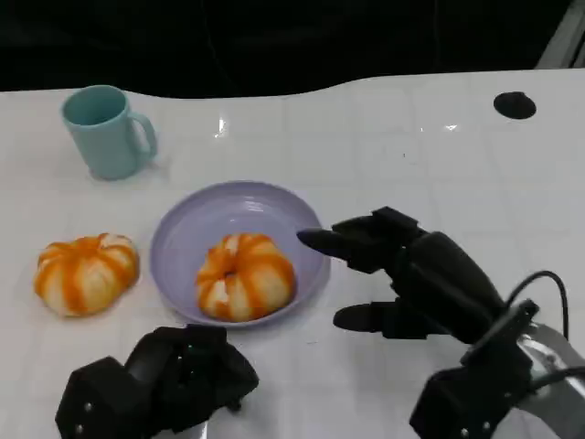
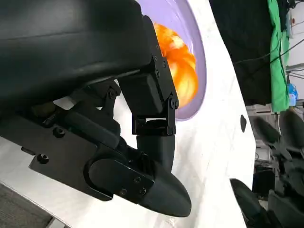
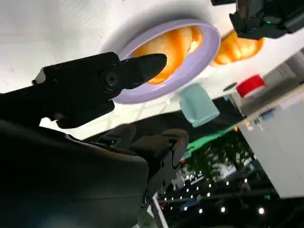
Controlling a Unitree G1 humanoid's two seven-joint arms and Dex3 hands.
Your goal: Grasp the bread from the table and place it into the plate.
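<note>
Right hand [image 1: 384, 274] empty, fingers apart, beside plate [image 1: 183, 229] holding bread [image 1: 245, 276]

We find no legible text, label, brand, number or sign in any view. The red patch [image 3: 250, 85] beyond the mug [image 3: 198, 104] carries no marking we can read.

You get even, bright overhead light on the white table [image 1: 384, 137], with small glare spots just beyond the plate [image 1: 183, 229] toward the far edge. Shadows beside the plate are soft and faint. Behind the table everything falls to near black. In your wrist views the near black hand [image 2: 95, 95] looks soft and the bread [image 2: 183, 71] blurs.
</note>
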